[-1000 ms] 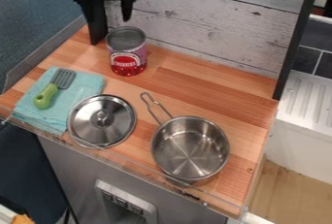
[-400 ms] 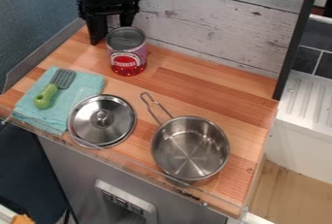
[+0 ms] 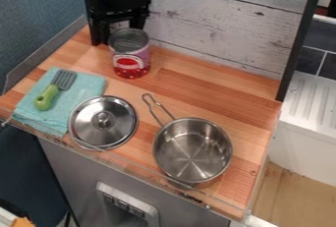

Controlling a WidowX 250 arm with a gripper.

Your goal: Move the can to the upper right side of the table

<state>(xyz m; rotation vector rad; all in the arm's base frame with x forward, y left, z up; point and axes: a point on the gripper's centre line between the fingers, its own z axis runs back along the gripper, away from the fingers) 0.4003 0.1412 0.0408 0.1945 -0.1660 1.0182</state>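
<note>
Camera view: 2 black fingers (image 3: 138,20) hang spread open near the smooth, cylindrical metal can (image 3: 130,54).

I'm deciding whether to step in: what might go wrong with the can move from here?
The gripper hangs right by the rim of the upright can, so a slightly off descent might tip it. The plank wall stands close behind the can and could crowd the grasp. A path that swings low might also catch the pan's wire handle, which points toward the wall.
</note>
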